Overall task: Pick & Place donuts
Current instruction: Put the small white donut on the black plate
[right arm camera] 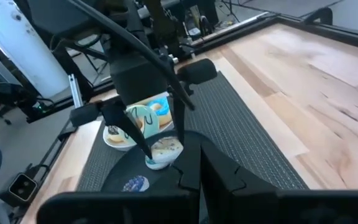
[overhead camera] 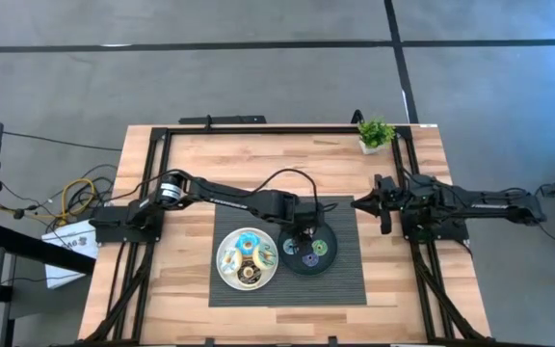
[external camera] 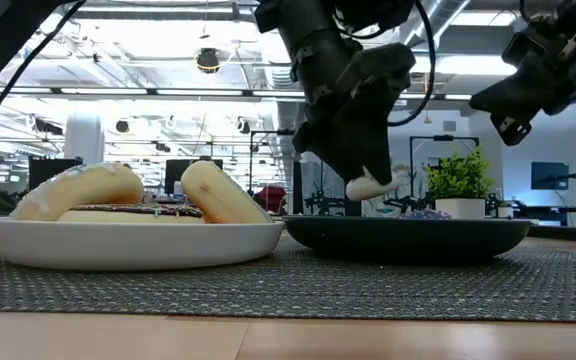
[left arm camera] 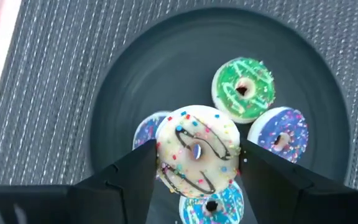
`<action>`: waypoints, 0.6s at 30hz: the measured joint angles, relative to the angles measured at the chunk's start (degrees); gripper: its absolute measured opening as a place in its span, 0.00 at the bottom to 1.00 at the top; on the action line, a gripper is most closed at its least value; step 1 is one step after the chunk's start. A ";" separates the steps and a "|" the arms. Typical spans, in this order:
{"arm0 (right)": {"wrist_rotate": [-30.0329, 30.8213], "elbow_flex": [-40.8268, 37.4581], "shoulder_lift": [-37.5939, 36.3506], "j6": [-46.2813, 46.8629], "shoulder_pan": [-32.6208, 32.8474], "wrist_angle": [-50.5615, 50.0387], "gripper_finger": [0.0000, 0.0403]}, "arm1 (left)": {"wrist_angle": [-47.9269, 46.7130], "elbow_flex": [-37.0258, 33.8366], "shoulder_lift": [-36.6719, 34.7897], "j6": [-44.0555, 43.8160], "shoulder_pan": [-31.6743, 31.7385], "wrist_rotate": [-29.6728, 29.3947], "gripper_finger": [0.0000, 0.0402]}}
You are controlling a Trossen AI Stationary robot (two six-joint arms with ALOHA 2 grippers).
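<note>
We see a pale wooden counter [overhead camera: 200, 173] with a dark grey ribbed mat [overhead camera: 345, 280] laid across its near middle. On the mat sit two round plates side by side: a glossy white plate [overhead camera: 224, 273] on the left and a matte black plate [overhead camera: 328, 262] on the right.

The left gripper [left arm camera: 197, 163] hangs just above the black plate, its two dark fingers clamped on the sides of a small white-iced donut [left arm camera: 197, 149], a toy ring with chocolate squiggles and coloured sprinkles, held clear of the plate.

Beneath it, lying flat on the black plate, are a small green-iced donut [left arm camera: 243, 88], a purple-iced donut [left arm camera: 281, 132] and a blue-iced donut [left arm camera: 211, 206], all sprinkled; another bluish one [left arm camera: 145, 130] is half hidden.

The white plate holds larger donuts [overhead camera: 247, 257] heaped together, some leaning.

The right gripper [overhead camera: 359, 204] waits with fingers closed and empty above the counter's right side, near a small potted plant [overhead camera: 375, 133].
</note>
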 joint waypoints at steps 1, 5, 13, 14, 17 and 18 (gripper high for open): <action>0.00 0.01 -0.04 -0.03 -0.17 -0.06 0.00 | -0.46 0.00 0.00 -0.47 0.00 -0.02 0.52; -0.02 0.01 0.01 -0.52 -1.03 -0.53 0.00 | 0.27 0.00 0.55 -1.75 -0.06 1.19 0.52; -0.04 0.01 0.05 -1.03 -1.38 -0.64 0.00 | 0.21 -0.13 2.73 -4.11 -1.44 3.37 0.52; -0.04 0.01 0.05 -1.03 -1.38 -0.88 0.00 | 0.89 -0.11 3.10 -4.82 -1.37 3.99 0.52; -0.04 0.03 0.05 -1.01 -1.38 -0.85 0.00 | 0.96 -0.11 3.64 -6.20 -1.18 5.82 0.52; -0.06 0.04 0.05 -1.01 -1.38 -0.91 0.00 | 0.88 -0.11 3.71 -6.70 -1.18 5.65 0.52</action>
